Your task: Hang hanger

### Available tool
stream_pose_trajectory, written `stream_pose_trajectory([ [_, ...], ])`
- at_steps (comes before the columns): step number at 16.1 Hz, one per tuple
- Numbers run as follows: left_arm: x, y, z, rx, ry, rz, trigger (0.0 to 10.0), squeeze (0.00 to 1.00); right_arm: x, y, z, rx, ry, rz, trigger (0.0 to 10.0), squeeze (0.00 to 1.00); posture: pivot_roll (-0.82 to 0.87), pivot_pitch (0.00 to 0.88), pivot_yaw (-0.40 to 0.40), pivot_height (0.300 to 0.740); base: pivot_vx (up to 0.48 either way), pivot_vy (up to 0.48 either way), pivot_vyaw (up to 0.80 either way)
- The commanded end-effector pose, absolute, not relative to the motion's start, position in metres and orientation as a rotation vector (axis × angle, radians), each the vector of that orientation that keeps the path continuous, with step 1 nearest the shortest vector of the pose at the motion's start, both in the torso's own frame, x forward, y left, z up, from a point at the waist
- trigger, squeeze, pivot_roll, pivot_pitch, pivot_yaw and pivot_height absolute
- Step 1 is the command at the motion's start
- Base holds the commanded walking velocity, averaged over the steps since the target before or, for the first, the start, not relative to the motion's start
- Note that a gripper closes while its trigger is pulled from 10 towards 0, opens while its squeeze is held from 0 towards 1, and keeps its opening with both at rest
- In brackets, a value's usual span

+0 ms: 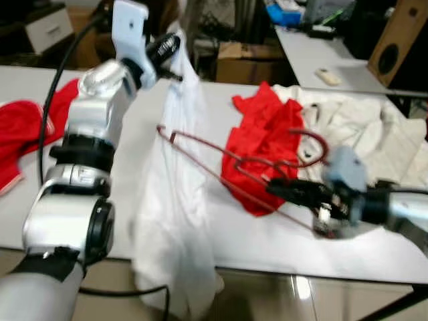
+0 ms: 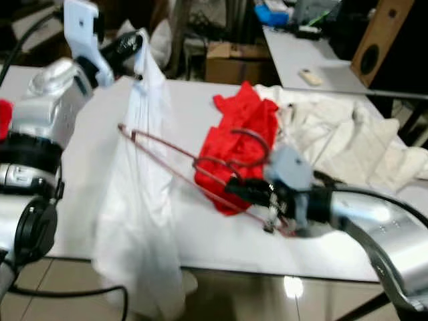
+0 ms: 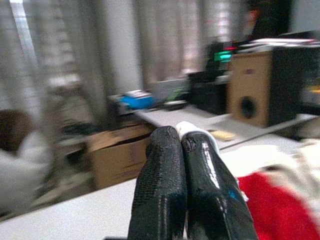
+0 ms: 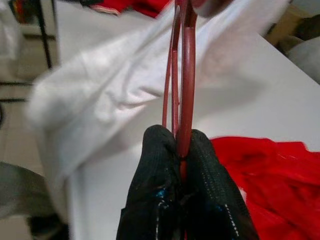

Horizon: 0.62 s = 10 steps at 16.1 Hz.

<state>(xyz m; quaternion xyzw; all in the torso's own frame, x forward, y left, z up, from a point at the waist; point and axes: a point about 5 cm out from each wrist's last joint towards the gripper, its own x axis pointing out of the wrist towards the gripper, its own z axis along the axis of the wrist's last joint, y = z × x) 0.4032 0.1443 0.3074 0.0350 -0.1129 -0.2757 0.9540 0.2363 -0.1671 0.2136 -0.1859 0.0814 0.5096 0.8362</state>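
A dark red wire hanger (image 1: 221, 167) is held above the white table (image 1: 261, 241), its far end in front of a white shirt (image 1: 174, 200). My right gripper (image 1: 277, 187) is shut on the hanger near its hook, as the right wrist view confirms with the wire (image 4: 182, 100) pinched between both fingers. My left gripper (image 1: 175, 45) is raised high at the back left and shut on the white shirt's top, so the shirt hangs down past the table's front edge. In the left wrist view a bit of white cloth (image 3: 192, 131) peeks past the fingertips.
A red garment (image 1: 264, 144) lies mid-table behind the hanger, with a cream garment (image 1: 361, 134) to its right. Another red garment (image 1: 23, 130) lies at the far left. Cardboard boxes (image 1: 241, 61), a second table (image 1: 321, 60) and a speaker (image 1: 401, 37) stand behind.
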Motion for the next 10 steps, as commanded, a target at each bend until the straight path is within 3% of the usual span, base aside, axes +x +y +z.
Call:
stream_pose_trajectory([
  [1, 0.397, 0.125, 0.325, 0.077, -0.264, -0.657, 10.0, 0.0, 0.245, -0.164, 0.211, -0.409, 0.174, 1.067, 10.0, 0.0, -0.12, 0.0, 0.004, 0.74, 0.0, 0.0, 0.0],
  [6, 0.374, 0.109, 0.345, 0.112, -0.276, -0.841, 10.0, 0.0, 0.283, -0.141, 0.221, -0.465, 0.125, 1.095, 10.0, 0.0, -0.1, 0.0, -0.01, 0.74, 0.0, 0.0, 0.0],
  [10, 0.36, 0.102, 0.369, 0.086, -0.366, -0.894, 10.0, 0.0, 0.343, -0.147, 0.244, -0.565, 0.047, 0.807, 10.0, 0.0, -0.09, 0.0, -0.016, 0.74, 0.0, 0.0, 0.0],
])
